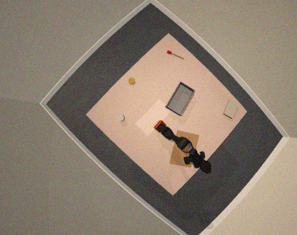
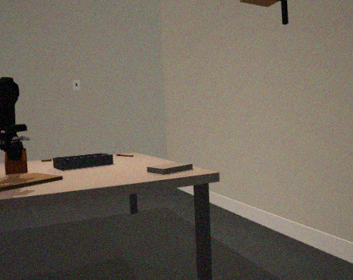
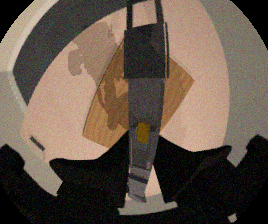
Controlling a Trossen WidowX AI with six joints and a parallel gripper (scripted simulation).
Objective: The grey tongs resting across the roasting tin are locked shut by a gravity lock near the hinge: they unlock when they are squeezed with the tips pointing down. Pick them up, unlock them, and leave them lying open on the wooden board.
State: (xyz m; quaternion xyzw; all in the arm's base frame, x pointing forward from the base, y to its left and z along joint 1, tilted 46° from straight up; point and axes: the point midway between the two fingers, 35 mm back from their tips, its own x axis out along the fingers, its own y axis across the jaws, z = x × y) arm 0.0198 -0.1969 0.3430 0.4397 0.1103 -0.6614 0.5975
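Note:
My gripper (image 3: 138, 132) is shut on the grey tongs (image 3: 146, 97). They run up the middle of the wrist view, with a small yellow part near the fingers and a dark block farther up. Whether they are locked or open cannot be told. In the top and exterior views the arm hides most of the gripper. The wooden board (image 1: 177, 156) (image 2: 44, 177) (image 3: 97, 127) lies below the gripper and tongs, with shadow on it. The dark roasting tin (image 1: 178, 101) (image 2: 82, 162) stands away from the gripper, with nothing across it.
The arm's orange base (image 1: 159, 125) (image 2: 16, 166) stands beside the board. A flat grey-green slab (image 1: 230, 109) (image 2: 169, 169) lies near the table's corner. A red-headed stick (image 1: 169, 52), a yellow disc (image 1: 131, 80) and a white round thing (image 1: 121, 117) are farther off.

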